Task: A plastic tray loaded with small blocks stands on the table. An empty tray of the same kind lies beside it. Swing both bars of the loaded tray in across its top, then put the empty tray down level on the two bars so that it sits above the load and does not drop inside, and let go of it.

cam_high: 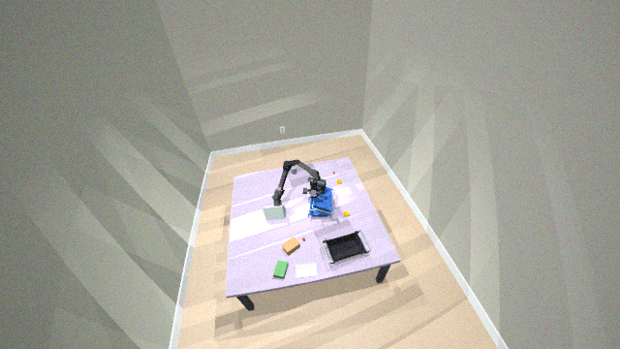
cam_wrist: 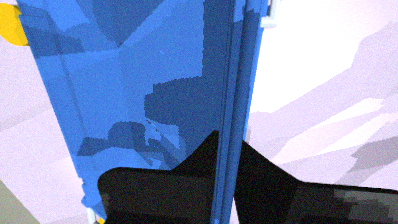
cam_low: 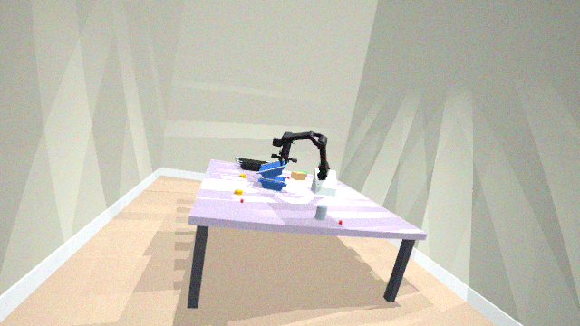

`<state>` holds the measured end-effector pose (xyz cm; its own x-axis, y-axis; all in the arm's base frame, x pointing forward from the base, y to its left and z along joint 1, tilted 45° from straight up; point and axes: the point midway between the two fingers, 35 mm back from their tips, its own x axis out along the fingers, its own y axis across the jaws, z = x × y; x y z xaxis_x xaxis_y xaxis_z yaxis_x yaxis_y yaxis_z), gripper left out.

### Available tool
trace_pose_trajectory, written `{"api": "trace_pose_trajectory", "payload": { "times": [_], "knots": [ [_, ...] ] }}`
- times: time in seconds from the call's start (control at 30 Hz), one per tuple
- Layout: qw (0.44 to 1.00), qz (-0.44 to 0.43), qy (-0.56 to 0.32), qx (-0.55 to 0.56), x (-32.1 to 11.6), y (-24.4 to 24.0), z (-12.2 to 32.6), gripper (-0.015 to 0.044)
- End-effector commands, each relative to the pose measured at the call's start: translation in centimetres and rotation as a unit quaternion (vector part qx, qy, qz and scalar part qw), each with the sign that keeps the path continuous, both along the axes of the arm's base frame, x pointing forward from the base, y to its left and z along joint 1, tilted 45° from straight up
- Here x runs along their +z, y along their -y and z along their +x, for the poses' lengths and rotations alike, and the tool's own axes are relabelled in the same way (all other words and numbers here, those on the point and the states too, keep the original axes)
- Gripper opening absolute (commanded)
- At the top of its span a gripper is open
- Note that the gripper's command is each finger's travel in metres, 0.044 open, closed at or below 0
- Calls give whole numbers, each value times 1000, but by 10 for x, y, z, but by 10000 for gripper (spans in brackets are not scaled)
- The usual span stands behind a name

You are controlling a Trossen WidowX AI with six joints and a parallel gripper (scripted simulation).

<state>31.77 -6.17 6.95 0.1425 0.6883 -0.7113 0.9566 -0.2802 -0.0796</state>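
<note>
My gripper (cam_high: 314, 193) (cam_low: 284, 162) (cam_wrist: 221, 136) is shut on one long side wall of the empty blue tray (cam_high: 327, 199) (cam_low: 272, 169) (cam_wrist: 115, 100). That tray hangs tilted, its gripped side higher in the exterior view. The loaded blue tray (cam_low: 273, 184) stands on the table right below it, and a gap shows between the two at one side. A pale bar line runs along the top of each tray in the exterior view. Exactly how the lower tray's bars lie, and its blocks, cannot be made out. The held tray fills much of the wrist view.
A black tray (cam_high: 346, 246) (cam_low: 253, 164) with wire bars stands near a table corner. An orange block (cam_high: 291, 246), a green block (cam_high: 280, 269) and a pale box (cam_high: 274, 213) stand on the table. Small yellow pieces lie beside the blue trays. A grey cylinder (cam_low: 321, 212) stands near one edge.
</note>
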Motion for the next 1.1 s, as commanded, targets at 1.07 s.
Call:
{"api": "trace_pose_trajectory", "payload": {
  "times": [1.07],
  "knots": [
    [1000,1,1,-3,-11,-16,-11,0]
  ]
}}
